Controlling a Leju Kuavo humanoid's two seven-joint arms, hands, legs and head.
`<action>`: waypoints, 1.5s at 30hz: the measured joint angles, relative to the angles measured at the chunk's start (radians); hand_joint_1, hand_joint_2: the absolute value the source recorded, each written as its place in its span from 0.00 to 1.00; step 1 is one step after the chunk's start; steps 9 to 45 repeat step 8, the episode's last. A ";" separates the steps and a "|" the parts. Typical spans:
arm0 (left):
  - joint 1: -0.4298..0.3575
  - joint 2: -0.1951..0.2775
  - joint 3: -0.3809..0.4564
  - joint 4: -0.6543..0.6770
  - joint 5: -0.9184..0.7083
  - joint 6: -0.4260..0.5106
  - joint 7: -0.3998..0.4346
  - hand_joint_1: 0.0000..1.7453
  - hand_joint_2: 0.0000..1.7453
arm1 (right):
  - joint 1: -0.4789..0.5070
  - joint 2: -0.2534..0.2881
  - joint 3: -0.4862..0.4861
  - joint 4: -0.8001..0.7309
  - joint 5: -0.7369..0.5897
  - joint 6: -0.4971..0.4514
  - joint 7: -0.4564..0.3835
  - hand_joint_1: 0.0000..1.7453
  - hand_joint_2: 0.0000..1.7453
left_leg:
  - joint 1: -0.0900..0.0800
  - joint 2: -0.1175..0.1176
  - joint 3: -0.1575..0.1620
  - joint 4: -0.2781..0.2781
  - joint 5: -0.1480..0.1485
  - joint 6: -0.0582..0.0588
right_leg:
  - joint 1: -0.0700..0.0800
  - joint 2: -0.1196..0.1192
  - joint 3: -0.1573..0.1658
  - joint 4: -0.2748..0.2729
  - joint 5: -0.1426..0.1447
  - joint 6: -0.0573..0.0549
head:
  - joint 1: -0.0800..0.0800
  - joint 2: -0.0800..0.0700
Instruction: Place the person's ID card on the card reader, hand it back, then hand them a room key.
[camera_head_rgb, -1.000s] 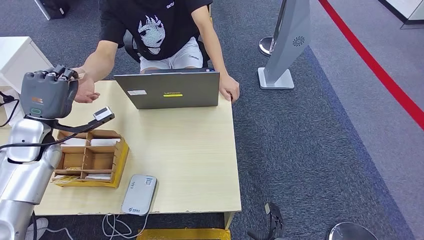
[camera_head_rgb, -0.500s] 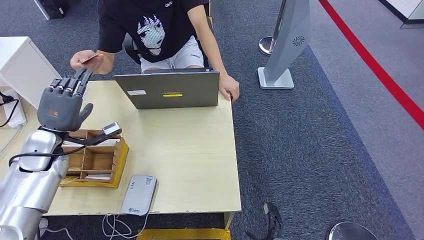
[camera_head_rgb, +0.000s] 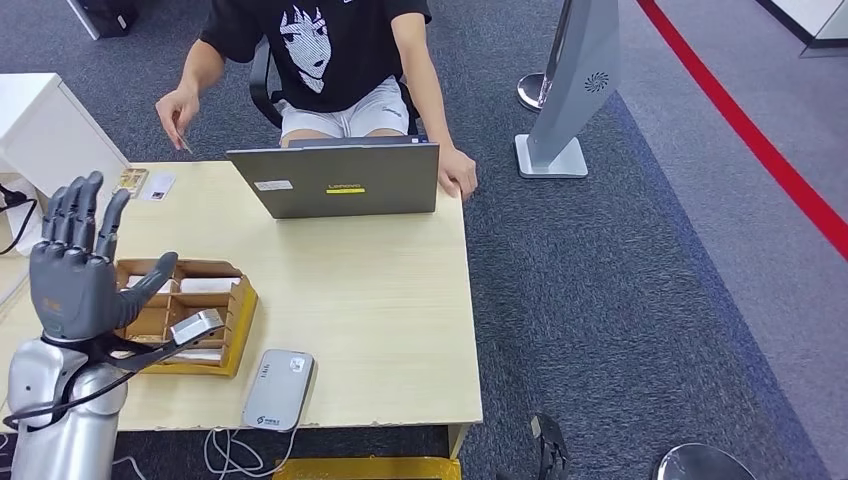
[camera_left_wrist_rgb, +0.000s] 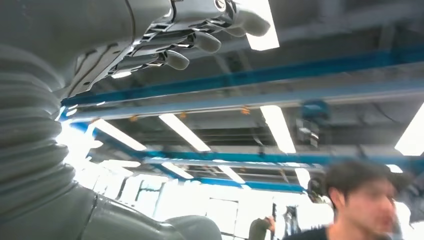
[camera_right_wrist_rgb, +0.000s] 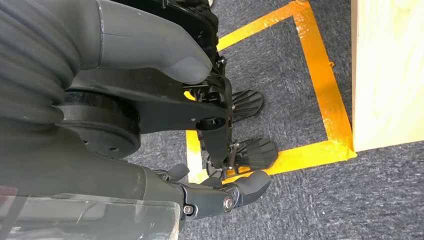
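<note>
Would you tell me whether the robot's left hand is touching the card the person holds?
Apart. The head view shows the left hand raised above the table's near-left side, while the person's hand holds the card beyond the far edge.

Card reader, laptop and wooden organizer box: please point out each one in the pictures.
card reader (camera_head_rgb: 278, 389), head view, middle of its grey top face
laptop (camera_head_rgb: 335, 184), head view, back of its lid
wooden organizer box (camera_head_rgb: 238, 305), head view, its right wall

Left hand (camera_head_rgb: 72, 275) raised upright, fingers spread, holding nothing; right hand (camera_right_wrist_rgb: 220, 192) hangs low, fingers uncurled.
</note>
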 joint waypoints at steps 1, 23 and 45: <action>0.027 -0.015 0.015 -0.035 0.038 0.000 -0.010 0.00 1.00 | 0.003 -0.001 0.000 0.000 -0.002 -0.001 -0.003 0.00 1.00 | 0.000 0.000 0.000 0.000 0.000 0.000 | 0.000 0.000 0.000 0.000 0.000 0.000 | 0.000 0.000; 0.256 -0.068 0.043 -0.319 0.553 -0.041 -0.029 0.00 1.00 | 0.030 -0.012 -0.020 0.000 -0.027 -0.008 -0.034 0.00 1.00 | 0.000 0.000 0.000 0.000 -0.003 -0.001 | 0.000 0.000 -0.001 0.000 -0.002 0.001 | 0.000 0.000; 0.256 -0.068 0.043 -0.319 0.553 -0.041 -0.029 0.00 1.00 | 0.030 -0.012 -0.020 0.000 -0.027 -0.008 -0.034 0.00 1.00 | 0.000 0.000 0.000 0.000 -0.003 -0.001 | 0.000 0.000 -0.001 0.000 -0.002 0.001 | 0.000 0.000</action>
